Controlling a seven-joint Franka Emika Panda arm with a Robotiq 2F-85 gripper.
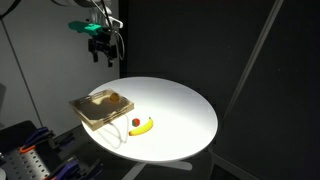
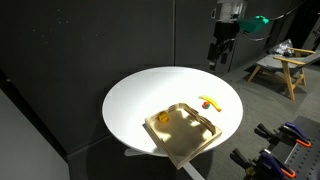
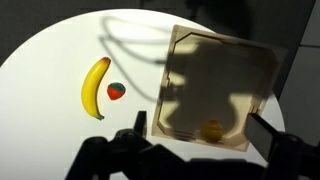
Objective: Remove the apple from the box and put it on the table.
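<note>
Two fingers of the end effector (image 3: 198,122) stand wide apart at the bottom of the wrist view, holding nothing, well above the white tabletop (image 1: 180,105). The apple (image 3: 212,130) lies inside the box (image 3: 235,70), close to one rim, in the arm's shadow. A banana (image 3: 95,87) lies on the tabletop near the box, with a small red round thing (image 3: 117,91) just beside it.

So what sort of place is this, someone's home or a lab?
Probably a lab or workshop, not a home: black curtains hang behind a lit round white table, a robot claw hangs above it, and a wooden chair and tool clutter stand at the edges.
</note>
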